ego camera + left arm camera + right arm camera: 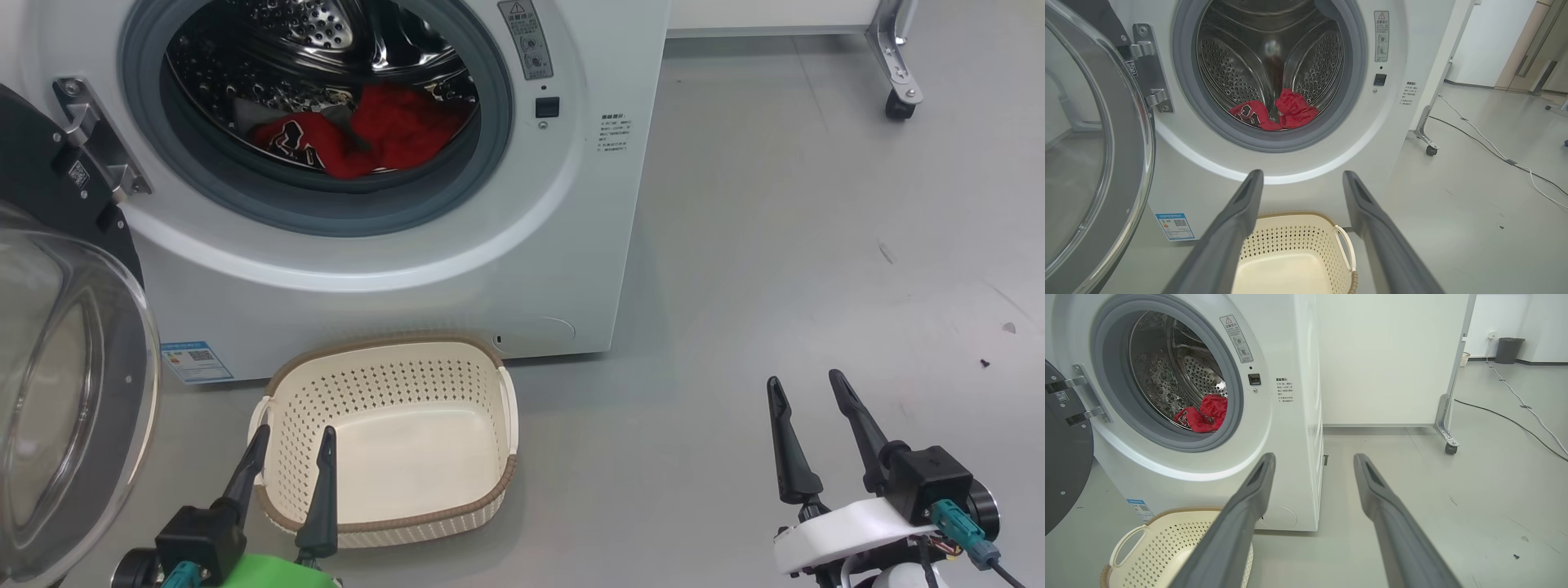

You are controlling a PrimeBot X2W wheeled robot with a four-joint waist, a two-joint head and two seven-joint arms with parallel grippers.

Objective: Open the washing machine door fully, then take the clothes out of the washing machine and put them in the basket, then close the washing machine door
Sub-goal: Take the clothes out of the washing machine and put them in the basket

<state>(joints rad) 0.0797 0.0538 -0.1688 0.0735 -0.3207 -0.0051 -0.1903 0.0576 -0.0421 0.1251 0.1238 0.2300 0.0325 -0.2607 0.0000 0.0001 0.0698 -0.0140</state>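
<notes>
I am looking down on a smooth pale grey floor [775, 245], which is carrying everything here. The washing machine [392, 286] is standing on it, and a white panel on a castered leg [898, 90] is standing further back on the right.

The washing machine door [73, 392] is hanging wide open on its hinge at the left. The clothes [384, 131] are lying in the bottom of the steel drum, red, with a dark-patterned piece at the left of the heap. The basket [392, 347] is sitting on the floor just in front of the machine, its cream bottom lying bare.

The left pincer [295, 429] is hanging by the basket's near-left corner, fingers spread wide and gripping nothing. The clothes are lying well beyond it, inside the drum. The right pincer [805, 378] is hanging over the floor well to the right of the basket, also spread wide and gripping nothing.

The right wrist view is giving me the machine's side wall, a dark bin [1508, 350] by the far wall and a black cable [1506, 418] trailing across the floor. The left wrist view is looking straight into the drum, and is also showing cables [1506, 160] and a tan door [1523, 53] at the far right.
</notes>
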